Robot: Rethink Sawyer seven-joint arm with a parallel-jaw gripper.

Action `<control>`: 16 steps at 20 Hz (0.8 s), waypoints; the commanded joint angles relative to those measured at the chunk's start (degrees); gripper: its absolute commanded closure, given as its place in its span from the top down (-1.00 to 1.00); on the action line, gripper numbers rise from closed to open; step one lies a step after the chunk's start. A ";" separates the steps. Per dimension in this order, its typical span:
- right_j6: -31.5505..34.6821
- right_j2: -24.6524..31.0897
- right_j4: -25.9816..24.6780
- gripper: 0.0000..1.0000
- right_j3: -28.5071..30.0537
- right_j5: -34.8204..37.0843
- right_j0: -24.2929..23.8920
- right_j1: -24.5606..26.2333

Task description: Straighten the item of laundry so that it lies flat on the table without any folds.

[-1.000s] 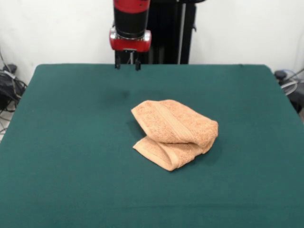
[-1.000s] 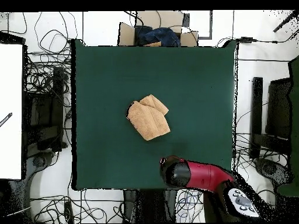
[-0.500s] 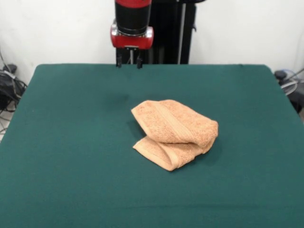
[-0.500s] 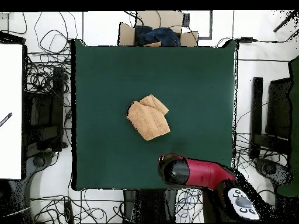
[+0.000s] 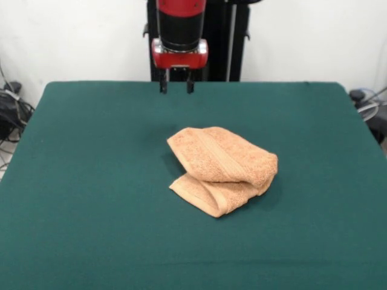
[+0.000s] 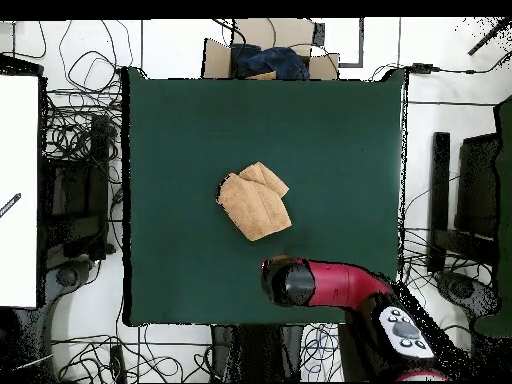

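The peach-orange towel (image 5: 222,168) lies folded over on itself near the middle of the dark green table (image 5: 91,199), with a thick rounded fold on its right and a lower layer sticking out at the front. It also shows in the overhead view (image 6: 254,201). My gripper (image 5: 176,87) hangs open and empty above the far part of the table, behind and a little left of the towel, apart from it. In the overhead view the red arm (image 6: 320,284) covers the gripper.
Cables and dark equipment (image 6: 80,190) lie on the floor beside the table. A cardboard box with dark cloth (image 6: 268,60) stands past the table edge opposite the robot. A white surface (image 6: 18,190) lies off to one side.
My gripper has moved to the right in the front view and slightly down, closer to the towel. The towel has not moved.
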 commanded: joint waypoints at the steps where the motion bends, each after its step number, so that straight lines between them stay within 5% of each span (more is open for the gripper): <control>1: 1.62 8.07 1.14 1.00 -7.34 3.12 2.26 5.43; 16: 2.25 9.12 1.56 1.00 -13.35 4.94 3.87 9.34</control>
